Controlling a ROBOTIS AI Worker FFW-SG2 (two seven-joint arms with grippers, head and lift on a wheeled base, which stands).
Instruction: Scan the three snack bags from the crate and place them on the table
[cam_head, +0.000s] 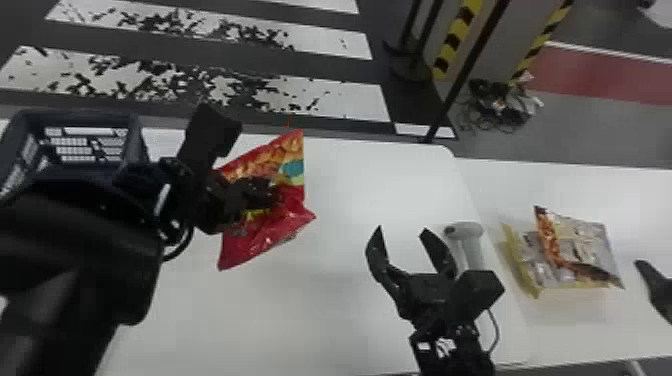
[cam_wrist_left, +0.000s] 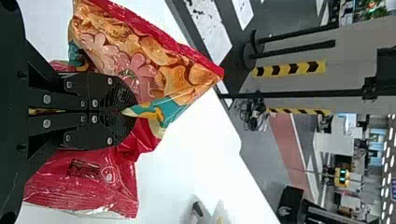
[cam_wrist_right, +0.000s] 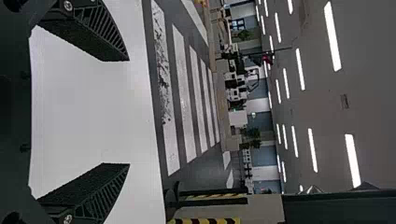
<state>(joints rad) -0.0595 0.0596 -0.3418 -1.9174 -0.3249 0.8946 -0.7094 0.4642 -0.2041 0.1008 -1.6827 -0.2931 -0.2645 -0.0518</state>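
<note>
Red bag in grip, probably at the scanning step.
Over the left part of the white surface, the red bag is clenched between the fingers of the left end effector; the scanner stands to the right and two bags lie farther right, likely done. Next, the bag's code probably has to meet the scanner, then the bag join the pair. The left arm comes in from the near left, beside the crate, its wrist turned right; the right end effector points far, released, fingers spread.
</note>
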